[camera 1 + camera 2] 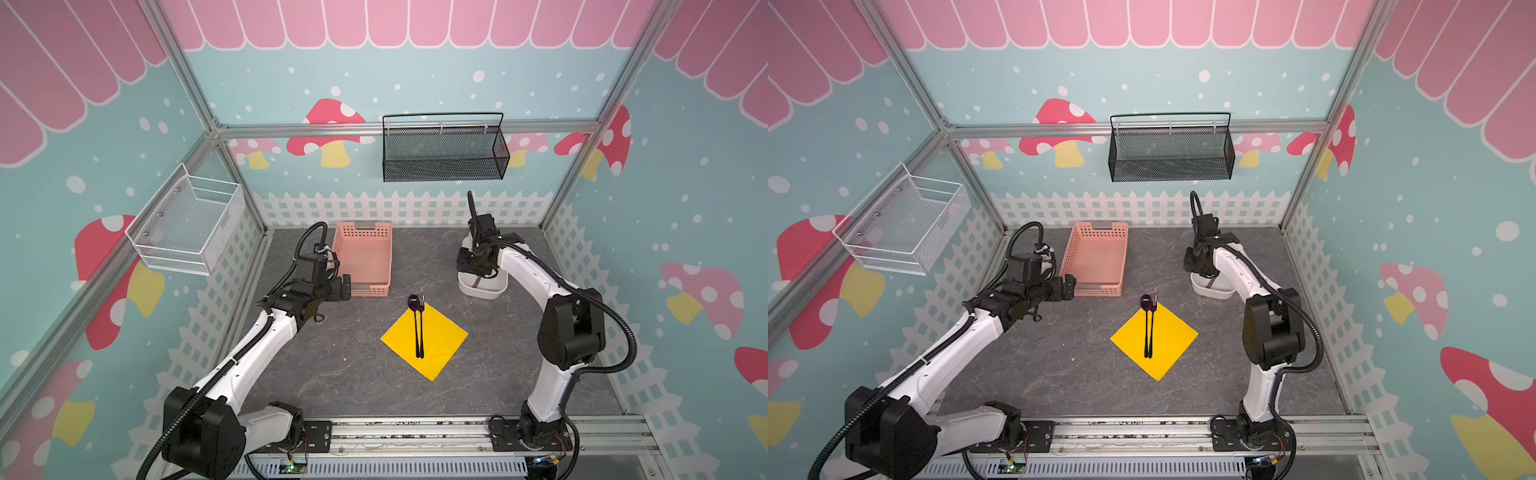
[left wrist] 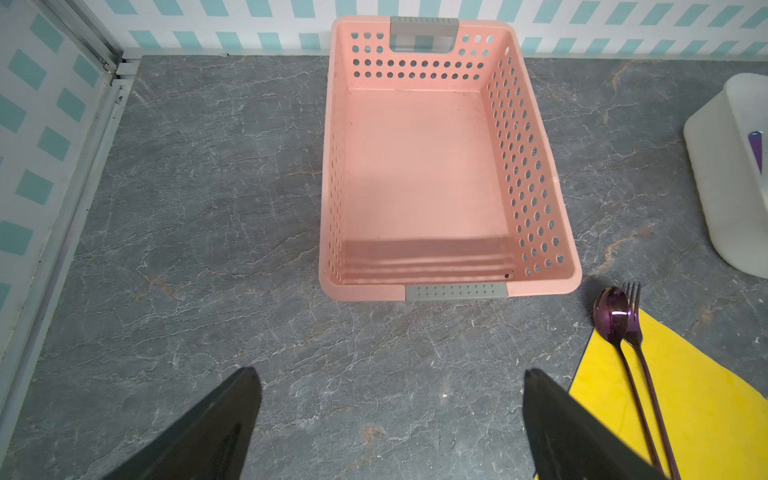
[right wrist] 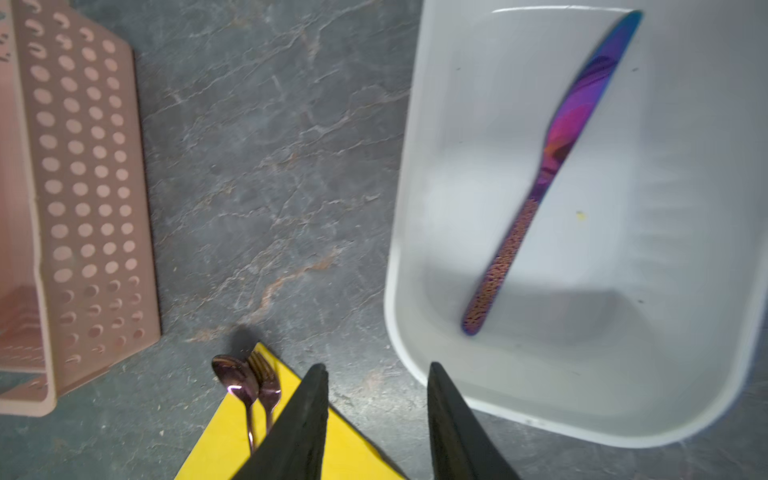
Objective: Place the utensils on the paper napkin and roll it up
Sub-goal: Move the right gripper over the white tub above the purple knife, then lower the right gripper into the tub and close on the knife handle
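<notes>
The yellow paper napkin lies as a diamond in the middle of the table. A purple spoon and fork lie side by side on it, their heads over its far corner. The knife lies alone in the white tub. My right gripper hovers at the tub's near rim, jaws partly apart and open with nothing between them. My left gripper is open wide above bare table, beside the pink basket.
An empty pink perforated basket stands at the back, left of centre. A black mesh basket hangs on the back wall and a white wire one on the left wall. A white picket fence borders the table.
</notes>
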Available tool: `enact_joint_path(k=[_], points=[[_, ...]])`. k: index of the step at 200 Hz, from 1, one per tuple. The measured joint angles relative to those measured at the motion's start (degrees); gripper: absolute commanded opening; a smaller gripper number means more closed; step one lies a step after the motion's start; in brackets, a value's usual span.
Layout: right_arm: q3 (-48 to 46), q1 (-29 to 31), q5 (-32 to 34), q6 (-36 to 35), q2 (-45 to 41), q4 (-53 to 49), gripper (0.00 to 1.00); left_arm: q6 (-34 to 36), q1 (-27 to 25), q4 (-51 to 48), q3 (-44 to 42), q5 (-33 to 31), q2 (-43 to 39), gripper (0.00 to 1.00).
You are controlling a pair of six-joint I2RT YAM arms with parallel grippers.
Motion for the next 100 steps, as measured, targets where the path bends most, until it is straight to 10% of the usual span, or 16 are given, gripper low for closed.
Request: enact_joint_path(k=[100], points=[[7.3, -6.3, 4.3, -0.1, 14.9, -3.1, 0.39, 0.0, 0.0, 0.0, 0.0, -0.4, 0.0, 1.0]])
